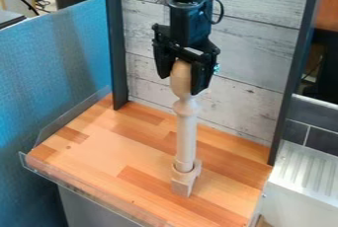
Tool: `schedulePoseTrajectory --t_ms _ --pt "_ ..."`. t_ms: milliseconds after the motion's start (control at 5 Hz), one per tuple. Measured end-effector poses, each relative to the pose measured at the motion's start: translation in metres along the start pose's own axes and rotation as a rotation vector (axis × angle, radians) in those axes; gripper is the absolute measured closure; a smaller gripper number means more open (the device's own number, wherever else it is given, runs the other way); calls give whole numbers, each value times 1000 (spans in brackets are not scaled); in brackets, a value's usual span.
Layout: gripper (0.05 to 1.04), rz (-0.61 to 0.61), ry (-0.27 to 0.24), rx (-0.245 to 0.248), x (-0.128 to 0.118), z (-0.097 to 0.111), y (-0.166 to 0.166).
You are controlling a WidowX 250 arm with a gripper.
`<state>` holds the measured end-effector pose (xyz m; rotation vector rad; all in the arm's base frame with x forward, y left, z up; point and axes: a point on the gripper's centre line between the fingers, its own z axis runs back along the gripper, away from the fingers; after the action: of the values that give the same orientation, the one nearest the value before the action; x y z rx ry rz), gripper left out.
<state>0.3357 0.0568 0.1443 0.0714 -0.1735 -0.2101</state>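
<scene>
A black robot gripper (180,85) hangs from the top of the view, its two fingers closed around the rounded top of a pale turned wooden spindle (187,137). The spindle is roughly upright over the right-hand part of a butcher-block counter (99,147), its square foot lowest and seemingly on the wood, though a slight lift cannot be ruled out. Behind it is a whitewashed plank wall (254,48) between dark posts; a blue partition (53,73) stands at the left, and a white ridged metal surface (307,176) lies at the lower right. The step in hand appears to be grasping or steadying the spindle from above. Any next move calls for an even hold and a straight path, since so tall a piece, held only at its top, could swing or tip at the foot
</scene>
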Motion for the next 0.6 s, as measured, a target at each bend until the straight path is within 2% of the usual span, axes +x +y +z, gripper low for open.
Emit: schedulePoseTrajectory --t_ms 200,600 --pt "194 3 6 -5 0 -3 -1" --pt "194 9 2 -11 -1 -1 -1"
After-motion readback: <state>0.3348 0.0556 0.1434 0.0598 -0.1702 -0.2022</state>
